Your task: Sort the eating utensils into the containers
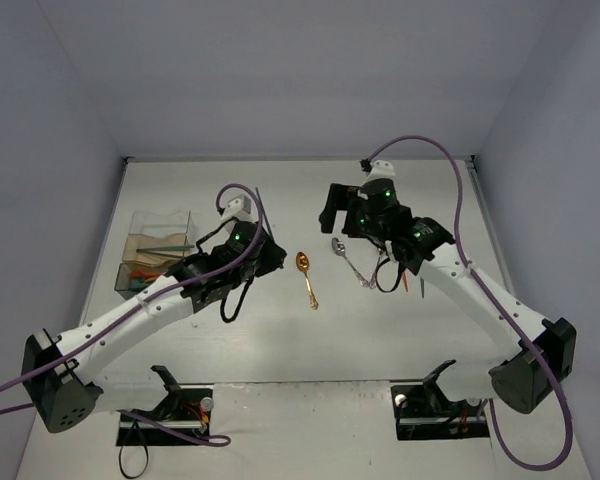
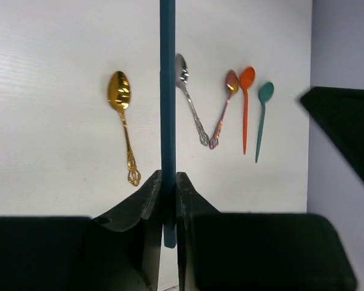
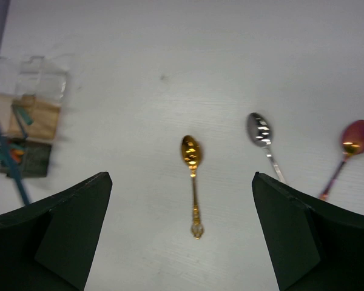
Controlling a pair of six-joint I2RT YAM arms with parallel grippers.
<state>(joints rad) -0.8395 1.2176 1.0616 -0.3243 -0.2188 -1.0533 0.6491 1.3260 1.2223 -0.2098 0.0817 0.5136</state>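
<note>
Jaws of the left gripper (image 2: 168, 177) pinch a slim, straight teal chopstick (image 2: 167, 91) (matte, plastic-looking). Those of the right gripper (image 3: 181, 177) stand wide apart — empty — facing a glossy gold spoon (image 3: 192, 154).

You get even, diffuse overhead light on the table (image 1: 280, 200), with faint, soft shadows beside the arms (image 1: 150, 312). Small bright highlights sit on the gold spoon (image 2: 119, 91) and silver spoon (image 2: 181, 68). Your left wrist view is sharp, even on the teal stick (image 2: 167, 91); your right wrist view is soft, the container (image 3: 27, 118) at its left edge smeared.
</note>
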